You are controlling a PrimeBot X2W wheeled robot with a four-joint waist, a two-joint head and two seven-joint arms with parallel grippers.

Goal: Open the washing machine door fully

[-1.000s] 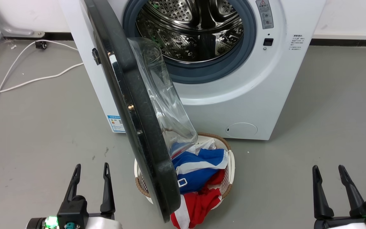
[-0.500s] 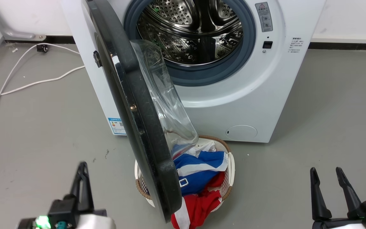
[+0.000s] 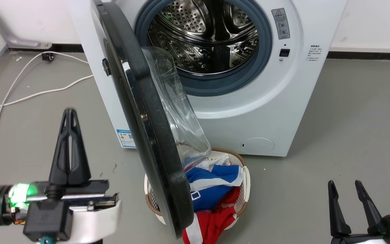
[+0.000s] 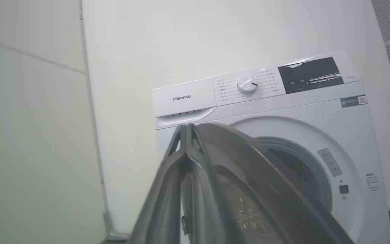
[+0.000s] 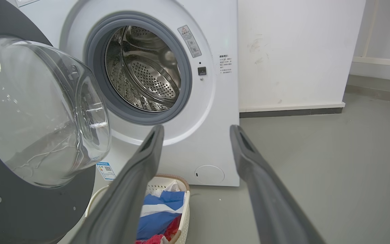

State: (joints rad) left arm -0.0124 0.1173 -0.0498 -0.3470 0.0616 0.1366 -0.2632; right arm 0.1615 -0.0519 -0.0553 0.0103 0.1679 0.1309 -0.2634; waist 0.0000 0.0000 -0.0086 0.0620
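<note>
As left gripper (image 3: 69, 113) lifted from 7 toward 9 o'clock, fingers went together, empty. Meanwhile washing machine door (image 3: 147, 135) unmoved: half-swung, edge-on at centre, above laundry basket (image 3: 246, 176). At 5 o'clock right gripper (image 3: 344, 184), fingers apart. Looks like setup for pushing door wider.

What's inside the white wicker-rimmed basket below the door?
The white basket holds crumpled blue, white and red fabric. The black-rimmed glass washing machine door covers its left side, so anything there is hidden.
</note>
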